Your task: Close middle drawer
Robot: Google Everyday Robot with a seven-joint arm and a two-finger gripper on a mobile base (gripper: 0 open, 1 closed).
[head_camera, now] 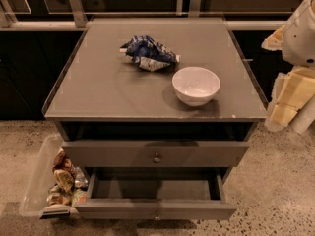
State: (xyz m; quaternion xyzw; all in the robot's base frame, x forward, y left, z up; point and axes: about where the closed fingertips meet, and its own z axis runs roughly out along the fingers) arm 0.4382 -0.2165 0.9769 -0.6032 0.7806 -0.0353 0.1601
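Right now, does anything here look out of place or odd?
Yes. The middle drawer stands pulled far out. A crumpled blue snack bag lies on the cabinet top near the white bowl. The gripper hangs right of the cabinet, apart from it.

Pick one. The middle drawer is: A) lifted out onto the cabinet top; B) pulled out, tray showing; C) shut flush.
B: the middle drawer stands well out from the cabinet, its grey tray showing behind the front; the end effector hangs off the cabinet's right side, away from the drawer.
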